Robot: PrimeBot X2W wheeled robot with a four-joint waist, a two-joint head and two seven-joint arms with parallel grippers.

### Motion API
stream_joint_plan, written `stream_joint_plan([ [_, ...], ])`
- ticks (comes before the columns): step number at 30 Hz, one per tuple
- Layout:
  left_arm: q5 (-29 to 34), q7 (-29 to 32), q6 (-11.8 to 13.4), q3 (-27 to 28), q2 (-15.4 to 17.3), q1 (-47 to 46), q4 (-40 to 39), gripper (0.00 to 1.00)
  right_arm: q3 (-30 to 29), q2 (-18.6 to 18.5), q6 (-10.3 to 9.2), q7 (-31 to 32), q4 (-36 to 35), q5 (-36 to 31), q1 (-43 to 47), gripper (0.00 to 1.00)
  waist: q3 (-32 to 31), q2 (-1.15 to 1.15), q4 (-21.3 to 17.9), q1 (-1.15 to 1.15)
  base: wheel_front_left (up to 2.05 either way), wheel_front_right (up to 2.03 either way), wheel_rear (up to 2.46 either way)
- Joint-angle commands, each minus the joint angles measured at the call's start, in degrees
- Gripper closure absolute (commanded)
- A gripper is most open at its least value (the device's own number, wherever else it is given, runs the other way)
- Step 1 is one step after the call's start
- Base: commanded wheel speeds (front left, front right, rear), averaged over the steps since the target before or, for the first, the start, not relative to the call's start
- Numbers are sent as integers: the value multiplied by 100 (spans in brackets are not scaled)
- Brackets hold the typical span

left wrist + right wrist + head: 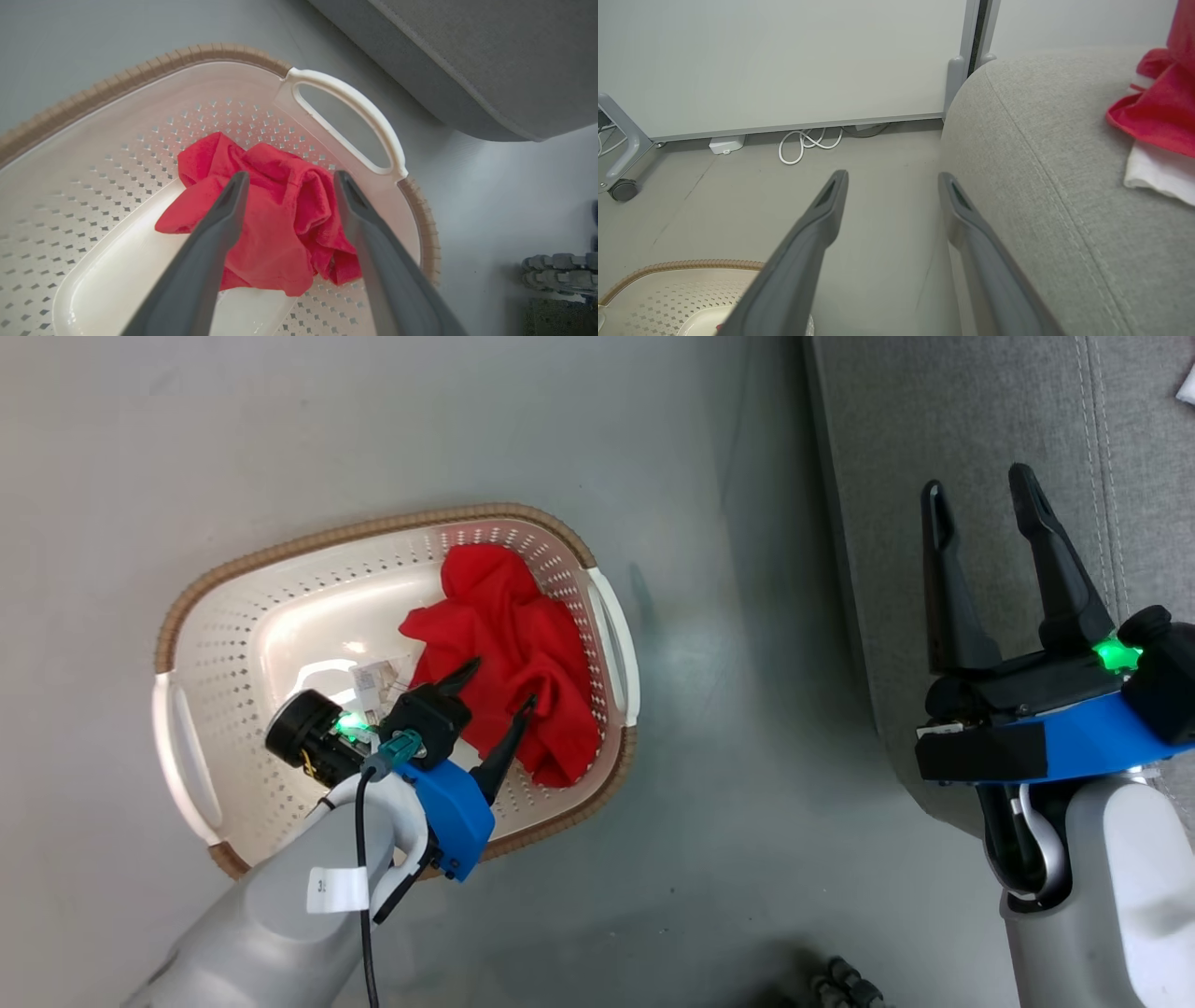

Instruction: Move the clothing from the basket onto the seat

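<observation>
**Surface and room.** The basket stands on a smooth, matt grey floor. Beyond the basket, a plain pale panel stands just clear of the floor. At its foot lie a looped white cable and a small white box, with a dark caster to one side.

**Writing.** A paper label lies on the basket bottom. A white tag wraps the left forearm at the basket's near rim. The print on both is too small to read.

**Materials and shapes.**
- The basket is an oval of cream plastic with perforated walls, a brown woven-look rim and a looped side handle.
- The seat, to the right of the basket, is light-grey woven upholstery with a rounded edge and a stitched seam.

**Task items.** A plain red garment lies crumpled inside the basket, against its right end. A red garment with white panels lies outside the basket, on the seat.

**Grippers.** The left gripper is inside the basket with its jaws spread wide over the plain red garment. Contact cannot be confirmed. The right gripper is well to the right of the basket, over the seat edge, with its jaws apart and holding nothing.
</observation>
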Motion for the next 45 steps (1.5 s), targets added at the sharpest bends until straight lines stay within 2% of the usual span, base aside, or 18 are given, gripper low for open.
stream_joint_plan([
  [1,-73,-16,-12,-140,45,-179,57,0,12,23,1,-61,3,49,-105,0,133,0,-107,-1,0,0,0],
  [9,-338,-16,-12,-612,85,-535,381,0,90,42,1,-163,15,125,-153,0,373,0,-269,-1,0,0,0],
  [17,-494,-16,-12,-670,14,-802,1004,0,200,44,1,-243,-68,228,-190,0,584,0,-386,-1,0,0,0],
  [28,-672,69,46,-678,-300,-1097,1996,0,234,45,1,-293,-159,291,-105,0,794,0,-476,-1,0,0,0],
  [36,-787,46,116,-623,-591,-1169,2388,0,260,45,1,-322,-128,307,-94,0,806,0,-483,-1,0,0,0],
  [37,-799,52,108,-623,-606,-1163,2420,21,274,45,1,-330,-119,308,-101,0,798,0,-485,-1,0,0,0],
  [39,-807,49,102,-634,-652,-1156,2471,98,291,45,1,-343,-94,282,-120,0,781,0,-491,-1,0,0,0],
  [45,-834,20,140,-654,-761,-1029,2558,100,316,45,1,-360,-27,318,-166,0,726,0,-509,-1,0,0,0],
])
